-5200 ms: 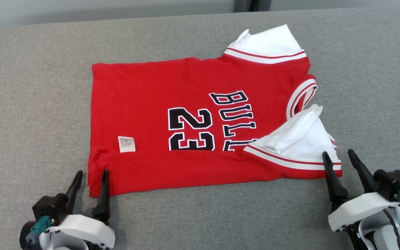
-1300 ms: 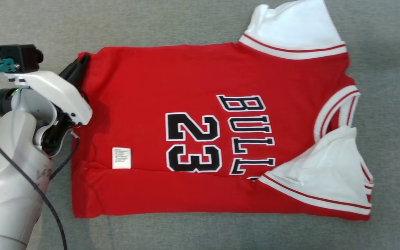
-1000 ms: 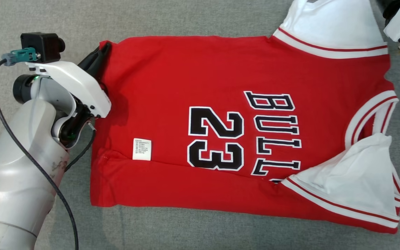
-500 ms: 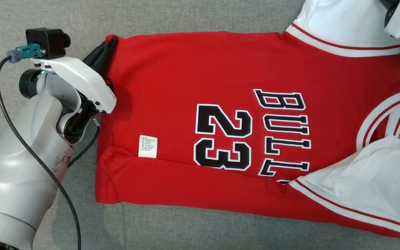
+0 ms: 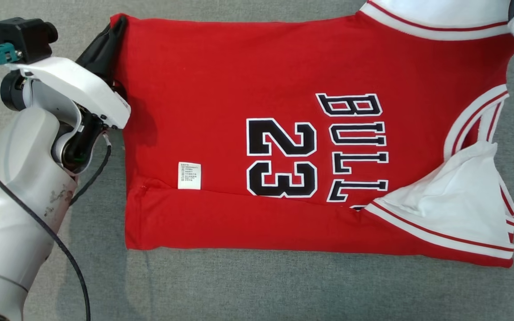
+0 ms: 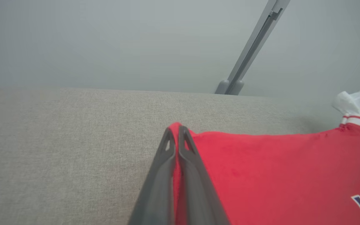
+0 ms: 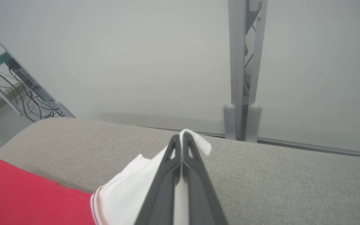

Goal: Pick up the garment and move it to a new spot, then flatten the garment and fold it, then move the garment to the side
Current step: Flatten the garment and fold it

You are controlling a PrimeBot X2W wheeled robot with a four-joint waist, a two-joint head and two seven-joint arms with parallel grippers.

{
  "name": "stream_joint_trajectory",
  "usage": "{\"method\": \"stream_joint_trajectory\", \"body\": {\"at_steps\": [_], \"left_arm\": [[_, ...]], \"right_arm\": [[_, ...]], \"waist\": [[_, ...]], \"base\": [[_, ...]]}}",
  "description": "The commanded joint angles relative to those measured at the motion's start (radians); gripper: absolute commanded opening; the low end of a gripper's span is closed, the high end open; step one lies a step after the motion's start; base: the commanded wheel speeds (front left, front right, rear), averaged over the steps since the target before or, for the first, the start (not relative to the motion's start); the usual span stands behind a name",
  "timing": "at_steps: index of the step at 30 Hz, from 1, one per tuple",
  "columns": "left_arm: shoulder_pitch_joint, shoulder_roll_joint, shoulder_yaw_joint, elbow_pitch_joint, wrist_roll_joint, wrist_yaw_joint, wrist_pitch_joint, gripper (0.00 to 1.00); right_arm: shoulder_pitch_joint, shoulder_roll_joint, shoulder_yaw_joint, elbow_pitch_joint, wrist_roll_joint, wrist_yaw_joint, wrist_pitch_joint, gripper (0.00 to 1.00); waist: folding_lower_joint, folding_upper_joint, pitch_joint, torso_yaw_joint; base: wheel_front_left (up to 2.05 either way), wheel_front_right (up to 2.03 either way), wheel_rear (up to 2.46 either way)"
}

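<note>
Here, one garment [image 5: 257, 133] is laid flat across the centre of the head view on the grey upholstered surface [image 5: 257, 285]: a red jersey lettered "BULL" and "23" in black outlined white. Two white, red-striped sleeves are counted, an upper sleeve [image 5: 435, 13] at upper right and a lower sleeve [image 5: 458, 214] at lower right, plus one white label [image 5: 189, 175]. The garment's upper-left corner is pinched by the left gripper [image 6: 175, 131]; the upper sleeve's tip is pinched by the right gripper [image 7: 182, 137].
</note>
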Motion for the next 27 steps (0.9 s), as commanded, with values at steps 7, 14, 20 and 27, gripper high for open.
{"method": "stream_joint_trajectory", "body": {"at_steps": [7,14,20,27], "left_arm": [[0.126,0.055,0.021,-0.124,-0.083,-0.001,-0.066,0.0],[0.328,0.157,0.072,-0.354,-0.109,0.056,-0.114,0.0],[0.48,0.233,0.089,-0.537,-0.131,0.136,-0.11,0.0],[0.62,0.289,0.113,-0.668,-0.175,0.215,-0.102,0.0]], "right_arm": [[0.168,-0.112,0.102,-0.19,0.038,0.0,-0.186,0.0],[0.427,-0.209,0.102,-0.386,0.113,0.0,-0.313,0.0],[0.641,-0.212,0.048,-0.516,0.16,0.0,-0.387,0.0],[0.862,-0.17,-0.039,-0.607,0.16,0.0,-0.427,0.0]], "waist": [[0.0,0.0,-0.02,-0.027],[0.0,0.0,-0.041,-0.048],[0.0,0.0,-0.056,-0.066],[0.0,0.0,-0.074,-0.095]], "base": [[0.0,0.0,0.0],[0.0,0.0,0.0],[0.0,0.0,0.0],[0.0,0.0,0.0]]}}
